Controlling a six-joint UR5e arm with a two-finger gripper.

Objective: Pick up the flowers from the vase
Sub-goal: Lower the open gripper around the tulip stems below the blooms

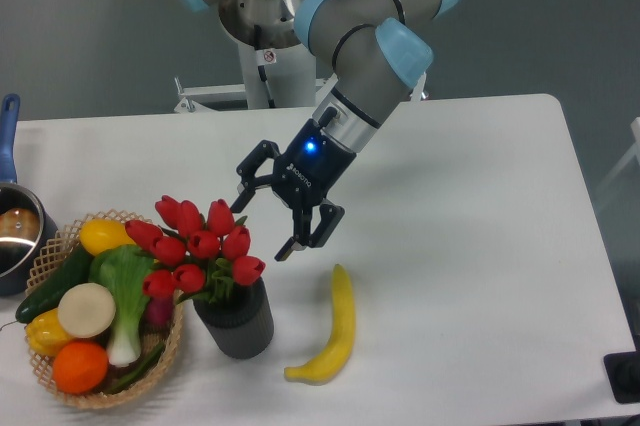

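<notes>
Red tulip bunch with green leaves, standing in short dark grey ribbed vase, front-left of white table. Not lifted; stems down inside the vase mouth, buds fanned out above the rim and leaning left over woven wicker basket of produce.

Black two-finger gripper up and to the right of the buds, tilted toward them. Jaws spread wide, nothing between them. One fingertip close to the top-right bud; contact not apparent, hard to judge depth from one fixed view. Other finger hanging over bare table between the flowers and yellow banana.

Progress, as a judgement: approach phase only. No grasp, no lift. Left to do: line the jaws up around the bunch, probably lower near the bundled stems rather than on loose buds, close, pull straight up clear of the vase.

Risks: vase dragged or tipped if stems bind; basket touching the vase on the left, banana near on the right, little side room.
</notes>
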